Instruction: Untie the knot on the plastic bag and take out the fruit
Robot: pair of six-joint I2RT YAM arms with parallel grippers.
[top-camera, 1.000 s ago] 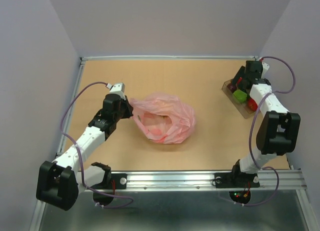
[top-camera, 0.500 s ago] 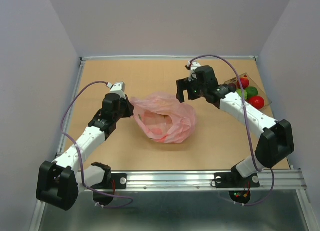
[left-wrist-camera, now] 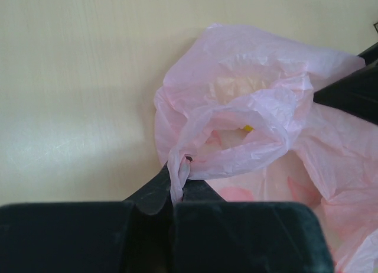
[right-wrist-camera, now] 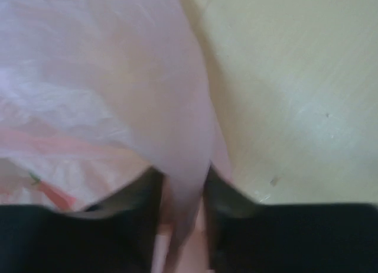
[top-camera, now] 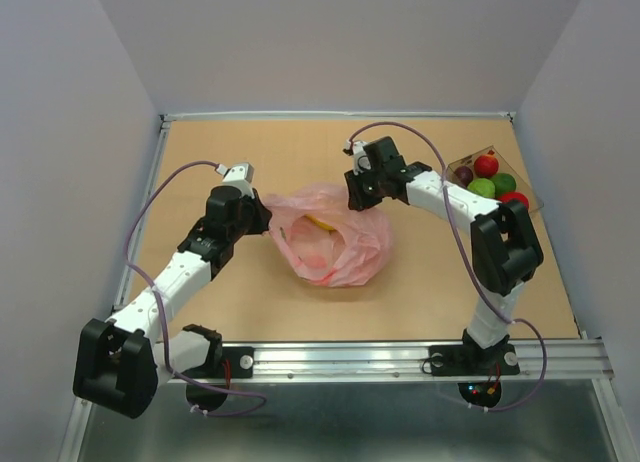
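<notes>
The pink plastic bag lies mid-table with its mouth gaping open; the knot is not in view. My left gripper is shut on a twisted strip of the bag's left rim. My right gripper is at the bag's far right edge, and in the blurred right wrist view its jaws are closing on a fold of the pink plastic. A bit of yellow fruit shows inside the bag. More fruit lies in a clear box: two red, two green and one dark purple.
The clear rigid box sits at the far right of the brown table, near the right wall. A raised rail borders the table at the back and the left side. The arm bases stand at the near metal edge.
My right arm has swung left from the clear box to the bag's far right edge, and its jaws are closing on the plastic. The left arm and bag have hardly moved.
</notes>
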